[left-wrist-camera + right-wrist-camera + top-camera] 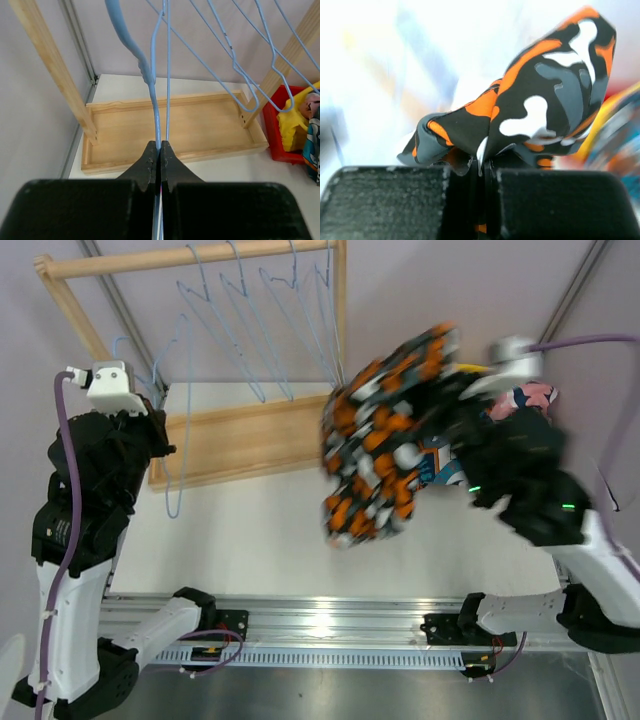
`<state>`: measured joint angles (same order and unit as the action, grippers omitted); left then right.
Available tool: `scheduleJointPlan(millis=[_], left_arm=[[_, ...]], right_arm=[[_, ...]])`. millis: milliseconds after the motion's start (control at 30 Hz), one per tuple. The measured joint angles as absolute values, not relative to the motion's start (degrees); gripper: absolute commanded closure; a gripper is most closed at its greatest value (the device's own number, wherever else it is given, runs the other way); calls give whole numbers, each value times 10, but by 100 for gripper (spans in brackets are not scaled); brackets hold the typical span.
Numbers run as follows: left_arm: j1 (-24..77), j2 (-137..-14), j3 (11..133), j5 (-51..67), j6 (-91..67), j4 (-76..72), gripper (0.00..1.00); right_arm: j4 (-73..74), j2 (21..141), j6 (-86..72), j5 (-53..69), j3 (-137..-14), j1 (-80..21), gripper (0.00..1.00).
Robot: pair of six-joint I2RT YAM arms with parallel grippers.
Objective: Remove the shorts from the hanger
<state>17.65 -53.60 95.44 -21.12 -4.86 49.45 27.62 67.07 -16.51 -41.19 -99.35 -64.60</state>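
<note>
The orange-black-white print shorts [378,450] hang in the air right of the rack, blurred, away from any hanger. My right gripper [487,162] is shut on a fold of these shorts [545,100]. At the rack's left end my left gripper [160,146] is shut on the wire of a bare blue hanger [152,90], which dangles beside the left arm [175,455]. Several other bare blue hangers [260,310] hang from the wooden bar [190,257]. Yellow shorts [295,122] and printed shorts [312,147] lie in a red bin [275,137] at the right.
The rack's wooden base tray [250,435] lies under the hangers, with slanted wooden posts [55,70] at its ends. Pink printed cloth [535,395] shows behind the right arm. A metal rail [320,625] runs along the near edge by the arm bases.
</note>
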Motion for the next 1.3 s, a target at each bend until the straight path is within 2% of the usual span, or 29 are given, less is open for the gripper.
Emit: scheduleJointPlan(millis=[200,267,333,400,467,667,700,733,767,833,1300], left_arm=[[169,-557,955,-167,-62,494,100],[167,-564,955,-162,-61,495,100],[164,-568,955,-159,-61,494,100],[151,-572,954,-152,-61,494,100],[126,-575,950,-136,-62,488,100],[47,-600,942,-100,-66,479,100],[37,-609,942,-96,-66,477,100],[32,-615,942,-91,-66,476,100],[26,-623,944,-87,-67,477,100],[19,-643,956,-80,-70,477,100],[13,-828,1235,-61,-75,489,100]], right_arm=[[236,707,-28,-432,-1260,-412,100],[231,741,-21,-402,-1307,-335,100],[226,769,-34,-350,-1302,-258,100],[215,789,-61,-296,-1233,-199,100],[185,795,-93,-244,-1105,-164,100],[126,899,-177,-109,-761,-126,99],[126,917,-190,-89,-719,-125,83],[125,930,-206,-69,-691,-124,47],[125,938,-220,-50,-672,-123,34],[113,938,-239,-20,-657,-125,1],[41,741,-274,4,-560,-187,1]])
